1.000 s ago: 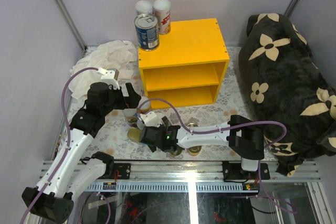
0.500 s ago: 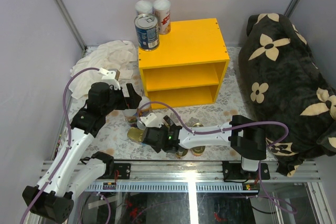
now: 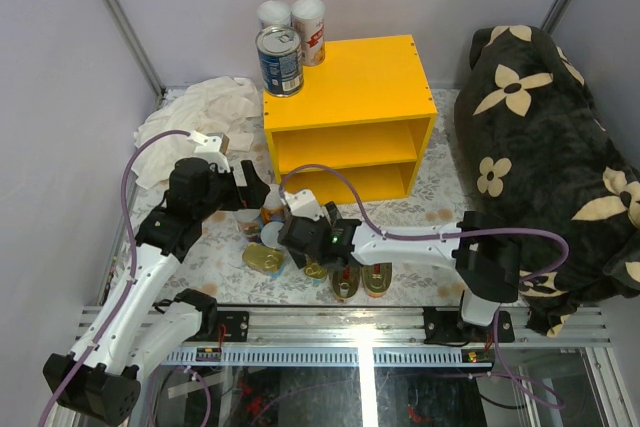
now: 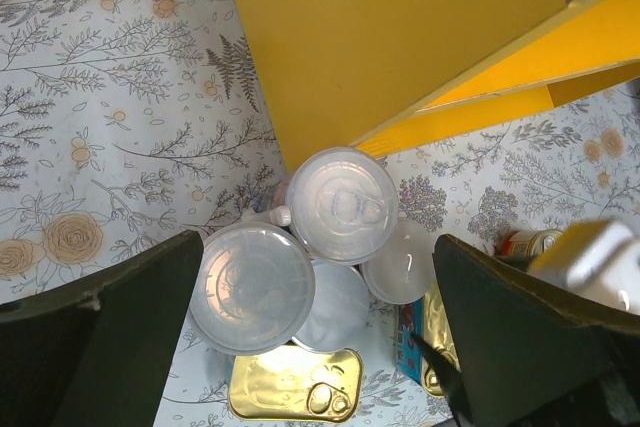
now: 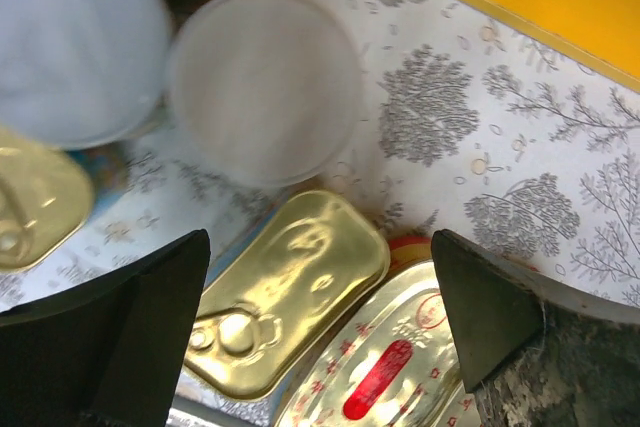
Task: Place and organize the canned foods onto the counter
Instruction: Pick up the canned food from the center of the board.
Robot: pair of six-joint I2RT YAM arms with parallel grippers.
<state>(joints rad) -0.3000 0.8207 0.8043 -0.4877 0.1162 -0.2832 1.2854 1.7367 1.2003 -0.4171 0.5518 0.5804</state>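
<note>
Now both jaws gape wide: white-lidded tins (image 4: 343, 205) under the left, gold fish tins (image 5: 290, 292) under the right.

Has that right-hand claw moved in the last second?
Yes. The right gripper has moved closer to the yellow counter, up and slightly rightward in the top view.

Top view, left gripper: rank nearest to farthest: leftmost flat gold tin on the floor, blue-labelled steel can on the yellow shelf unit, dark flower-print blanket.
1. Leftmost flat gold tin: on the floor, right by the left gripper.
2. Blue-labelled steel can: on top of the yellow shelf unit, at its left edge.
3. Dark flower-print blanket: far right side.
</note>
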